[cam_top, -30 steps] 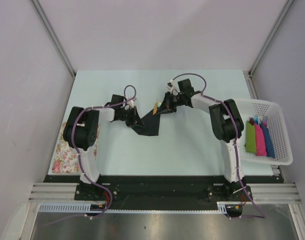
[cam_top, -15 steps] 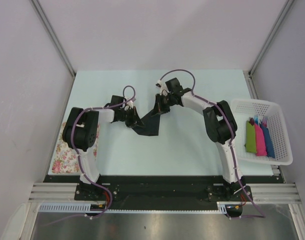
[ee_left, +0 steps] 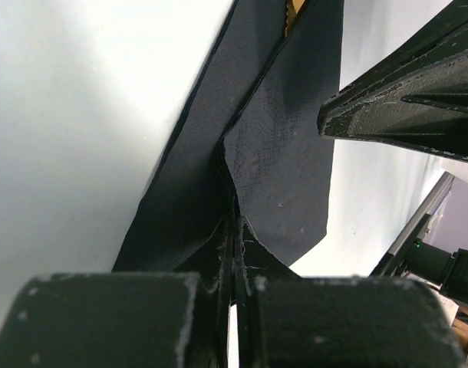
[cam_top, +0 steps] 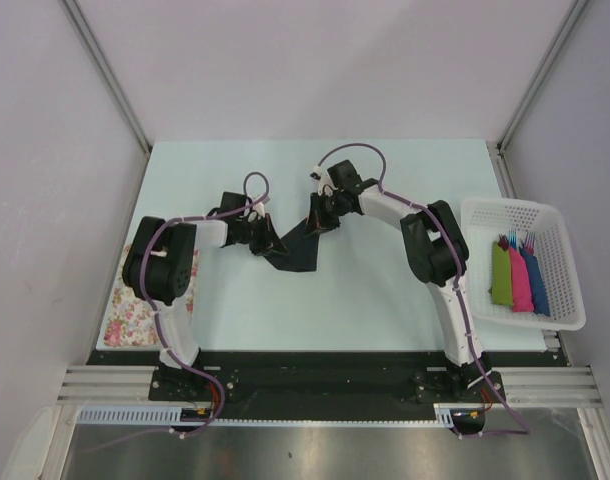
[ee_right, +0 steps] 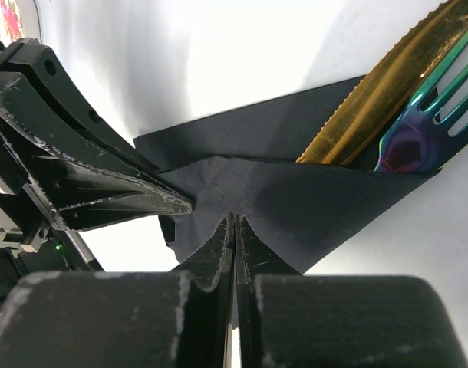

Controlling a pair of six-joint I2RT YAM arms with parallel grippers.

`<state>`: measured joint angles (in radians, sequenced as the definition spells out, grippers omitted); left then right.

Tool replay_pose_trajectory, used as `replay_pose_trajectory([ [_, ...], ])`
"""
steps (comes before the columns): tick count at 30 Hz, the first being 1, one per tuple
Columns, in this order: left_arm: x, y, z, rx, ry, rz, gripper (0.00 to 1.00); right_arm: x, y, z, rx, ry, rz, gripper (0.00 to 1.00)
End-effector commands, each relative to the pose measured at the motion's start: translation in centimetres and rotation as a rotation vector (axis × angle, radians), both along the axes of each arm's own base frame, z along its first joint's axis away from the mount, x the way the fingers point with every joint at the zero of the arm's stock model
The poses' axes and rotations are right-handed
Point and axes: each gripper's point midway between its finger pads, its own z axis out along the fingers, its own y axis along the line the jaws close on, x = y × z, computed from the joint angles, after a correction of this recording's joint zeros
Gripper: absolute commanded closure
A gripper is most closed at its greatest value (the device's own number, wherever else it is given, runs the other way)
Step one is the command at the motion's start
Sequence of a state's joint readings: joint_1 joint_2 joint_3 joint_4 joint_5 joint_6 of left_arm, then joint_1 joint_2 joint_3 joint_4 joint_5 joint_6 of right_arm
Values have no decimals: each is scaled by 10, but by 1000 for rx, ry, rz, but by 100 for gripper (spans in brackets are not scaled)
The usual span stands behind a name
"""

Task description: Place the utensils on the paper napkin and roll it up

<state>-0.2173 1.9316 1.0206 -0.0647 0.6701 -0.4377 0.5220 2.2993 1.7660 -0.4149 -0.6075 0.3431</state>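
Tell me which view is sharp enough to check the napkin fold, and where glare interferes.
Top external: even light, but the napkin is a flat black patch. Left wrist: napkin texture crisp, near fingers blurred, table washed out. Right wrist: folds clear, knife glinting.

Soft, even light falls from overhead. The pale worktop (cam_top: 375, 295) is bright, with only faint shadows beside the paper napkin (cam_top: 297, 250). Seen from the wrists, the worktop behind the napkin burns out to white glare. The napkin's embossing is crisp, and the left claw (ee_left: 234, 230) and right claw (ee_right: 234, 230) blur nearest the lens.
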Motion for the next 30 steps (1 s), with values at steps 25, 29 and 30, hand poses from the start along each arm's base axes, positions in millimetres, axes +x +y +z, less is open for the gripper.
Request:
replay_pose_trajectory([
  [25,-2,22,-10,97,24,89,100,9,16,-8,-6,-46,5,99],
  [29,-3,24,-10,102,26,95,100,11,14,-19,-32,-54,-2,100],
  [30,-4,24,-11,104,31,96,100,9,13,-26,-47,-45,1,100],
])
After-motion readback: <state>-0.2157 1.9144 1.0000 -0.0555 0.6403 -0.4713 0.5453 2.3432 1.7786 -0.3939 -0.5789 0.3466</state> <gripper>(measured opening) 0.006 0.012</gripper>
